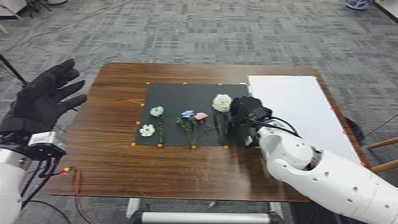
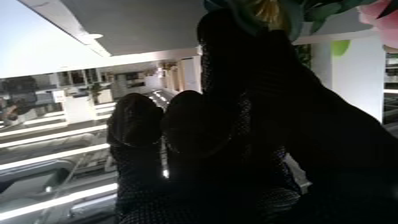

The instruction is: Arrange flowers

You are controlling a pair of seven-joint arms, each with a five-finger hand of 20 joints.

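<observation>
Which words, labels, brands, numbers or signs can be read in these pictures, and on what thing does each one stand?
None can be read.
White left arm: small marks near wrist, too small to read.
White right arm: small dark spots, too small to tell if print.

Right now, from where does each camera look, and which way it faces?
Head view: on the robot's head, looking forward and down at the wooden table; left hand and right hand show with their arms.
Right wrist view: on the right wrist, looking along that hand past green leaves toward the room.
Both views share the right hand.
</observation>
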